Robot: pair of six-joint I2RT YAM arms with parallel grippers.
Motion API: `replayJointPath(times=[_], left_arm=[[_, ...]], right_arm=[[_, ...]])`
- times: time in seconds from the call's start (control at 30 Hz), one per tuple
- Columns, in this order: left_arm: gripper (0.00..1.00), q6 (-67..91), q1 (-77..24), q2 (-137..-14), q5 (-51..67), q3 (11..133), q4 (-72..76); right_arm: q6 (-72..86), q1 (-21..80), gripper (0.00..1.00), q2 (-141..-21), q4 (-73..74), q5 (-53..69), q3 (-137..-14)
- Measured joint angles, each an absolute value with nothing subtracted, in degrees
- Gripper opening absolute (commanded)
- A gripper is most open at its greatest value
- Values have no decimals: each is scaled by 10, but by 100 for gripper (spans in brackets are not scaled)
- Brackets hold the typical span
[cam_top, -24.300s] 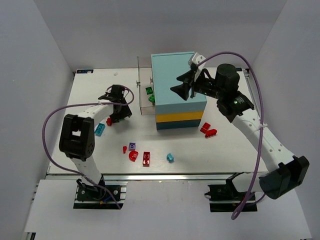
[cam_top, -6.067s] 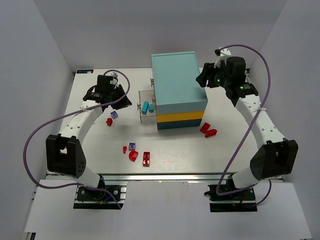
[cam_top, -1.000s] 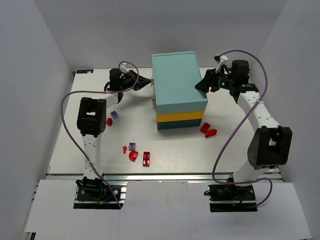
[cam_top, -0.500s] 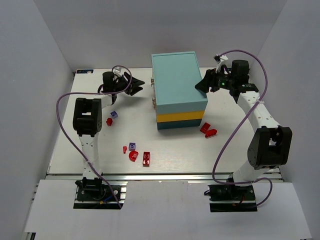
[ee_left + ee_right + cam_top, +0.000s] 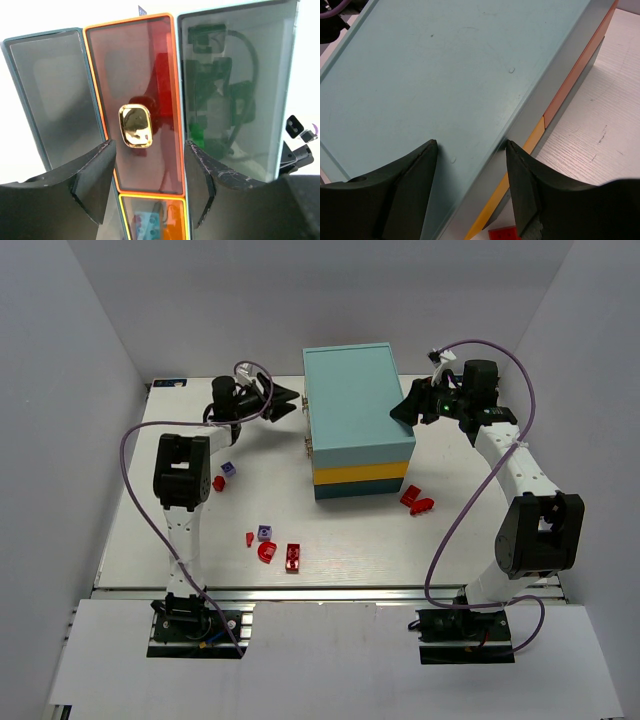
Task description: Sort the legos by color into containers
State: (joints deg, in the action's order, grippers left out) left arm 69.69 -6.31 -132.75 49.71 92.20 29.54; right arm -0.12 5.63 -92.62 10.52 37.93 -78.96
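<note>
The cabinet [image 5: 355, 420] stands at the back middle with all its drawers shut. My left gripper [image 5: 285, 405] is open and empty and points at the cabinet's left face. In the left wrist view my left gripper [image 5: 147, 175] frames a clear drawer with a gold handle [image 5: 134, 126]. A green lego [image 5: 197, 135] and light blue legos [image 5: 145, 225] show through neighbouring drawers. My right gripper [image 5: 408, 405] is open over the cabinet's right top edge [image 5: 520, 120]. Loose red legos [image 5: 294, 556] and purple legos [image 5: 264, 532] lie on the table.
A red lego [image 5: 218, 482] and a purple lego [image 5: 229, 469] lie left of the cabinet. A red pair [image 5: 416, 501] lies at its right front corner, also in the right wrist view [image 5: 502, 234]. White walls close in the table [image 5: 500, 540] on three sides.
The drawer that stood open with light blue legos several seconds ago is shut. My left gripper drew back left, then came back toward the cabinet's face. My right arm has moved down.
</note>
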Motion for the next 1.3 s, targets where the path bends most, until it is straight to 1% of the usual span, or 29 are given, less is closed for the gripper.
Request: replayJointPath(times=[0.37, 0.53, 0.63, 0.77, 0.8, 1.0, 1.03, 1.13, 1.3], left_arm=[[67, 724, -78, -1379, 498, 955, 300], [63, 743, -81, -1385, 498, 964, 314], [59, 753, -85, -1386, 496, 973, 323], [49, 764, -85, -1389, 493, 977, 332], [45, 768, -85, -1392, 492, 978, 335], [36, 787, -86, -1402, 491, 978, 354], [33, 789, -86, -1402, 491, 978, 355], [27, 792, -86, -1402, 491, 978, 356], [23, 796, -86, -1402, 491, 972, 364]], right_arm=[[-1, 56, 62, -926, 105, 380, -790], [-2, 56, 62, -926, 105, 379, -790], [-1, 56, 62, -926, 105, 379, -790], [-2, 56, 62, -926, 105, 379, -790], [-2, 56, 62, -926, 105, 379, -790], [-2, 56, 61, -926, 105, 379, -790], [-2, 56, 61, -926, 105, 379, -790], [-2, 56, 61, -926, 105, 379, -790], [-2, 56, 61, -926, 105, 379, -790]])
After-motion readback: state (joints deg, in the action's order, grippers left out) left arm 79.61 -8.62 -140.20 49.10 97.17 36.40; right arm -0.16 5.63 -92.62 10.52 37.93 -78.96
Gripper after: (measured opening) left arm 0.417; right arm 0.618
